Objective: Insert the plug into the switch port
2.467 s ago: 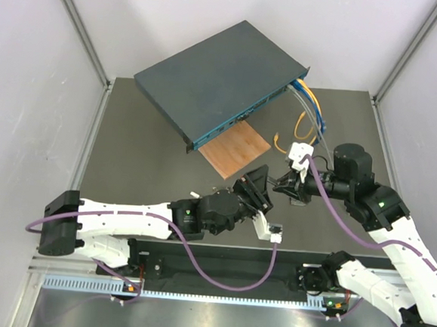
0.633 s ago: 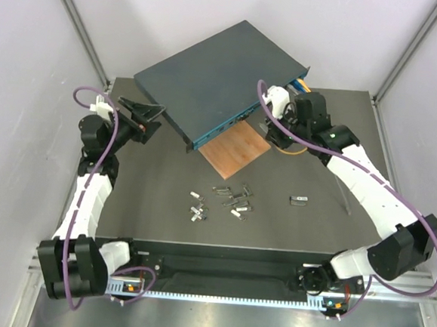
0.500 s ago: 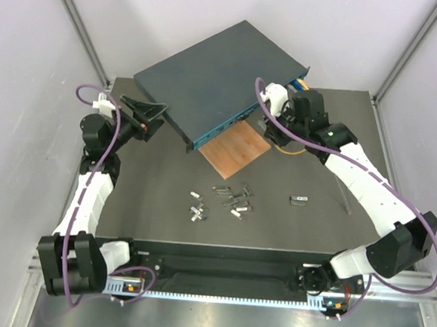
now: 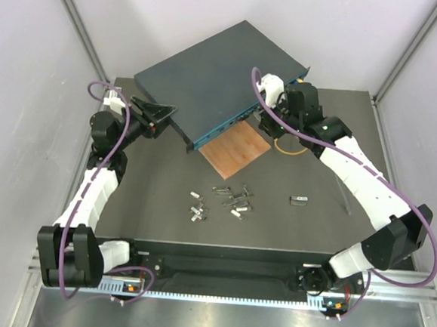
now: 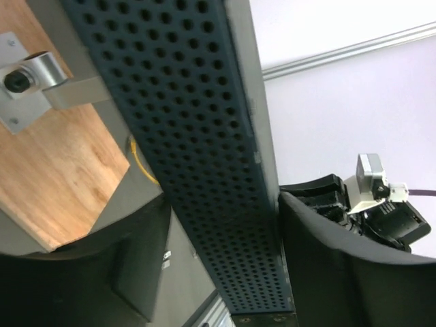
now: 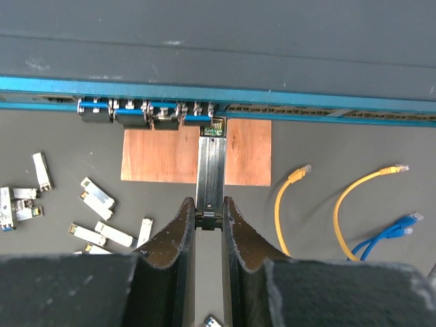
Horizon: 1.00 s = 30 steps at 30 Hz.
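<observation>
Since a moment ago the left end effector [image 4: 160, 116] has slid in against the left corner of the switch [image 4: 210, 72], and the right end effector [image 6: 209, 208] has edged closer to the switch's teal front face [image 6: 41, 88].

The switch lies at the far side of the desk [image 4: 140, 195], turned at an angle. The left end effector stands open, its fingers straddling the switch's perforated side wall; one finger looks to be touching that wall and a gap shows beside the other.

The right end effector is clamped on the plug [image 6: 210, 170], a slim silver module. The plug points at the switch, and its far tip is at a socket in the front face, just right of a row of modules already seated there.

A thin brown board [image 4: 235, 150] lies under the switch's front edge. Loose silver modules [image 4: 231, 198] are scattered on the desk nearer than the switch, and yellow cables [image 6: 289, 197] and a blue cable [image 6: 388, 235] lie right of the board.
</observation>
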Tool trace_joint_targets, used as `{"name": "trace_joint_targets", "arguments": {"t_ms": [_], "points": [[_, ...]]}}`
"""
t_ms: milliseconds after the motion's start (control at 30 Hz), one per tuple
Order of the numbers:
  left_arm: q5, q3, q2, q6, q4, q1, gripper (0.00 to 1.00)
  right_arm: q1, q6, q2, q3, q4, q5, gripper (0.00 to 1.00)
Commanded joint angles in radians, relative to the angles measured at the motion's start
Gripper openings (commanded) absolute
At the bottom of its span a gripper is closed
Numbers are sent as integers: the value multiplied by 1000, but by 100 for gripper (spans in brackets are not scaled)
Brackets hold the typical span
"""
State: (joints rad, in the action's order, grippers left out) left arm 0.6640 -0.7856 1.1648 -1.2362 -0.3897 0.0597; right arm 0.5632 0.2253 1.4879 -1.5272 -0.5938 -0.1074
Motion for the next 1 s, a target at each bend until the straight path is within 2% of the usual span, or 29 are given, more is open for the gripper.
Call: {"name": "trace_joint_targets", "arguments": {"t_ms": [0, 133, 167, 267, 300, 500, 967], "points": [[-7, -40, 10, 14, -49, -24, 65, 18, -41, 5, -57, 23, 12, 0], [-14, -38, 12, 18, -48, -34, 49, 20, -55, 8, -60, 17, -1, 0], [-11, -37, 15, 18, -46, -34, 43, 20, -60, 9, -59, 15, -12, 0], [-10, -37, 12, 18, -44, -35, 37, 18, -75, 14, -51, 17, -32, 0], [-10, -37, 12, 18, -43, -35, 33, 20, -83, 14, -51, 15, -38, 0], [-15, -30, 7, 23, -37, -35, 26, 20, -106, 5, -50, 25, -61, 0], [-17, -30, 4, 27, -35, -35, 20, 20, -124, 2, -60, 57, -6, 0]]}}
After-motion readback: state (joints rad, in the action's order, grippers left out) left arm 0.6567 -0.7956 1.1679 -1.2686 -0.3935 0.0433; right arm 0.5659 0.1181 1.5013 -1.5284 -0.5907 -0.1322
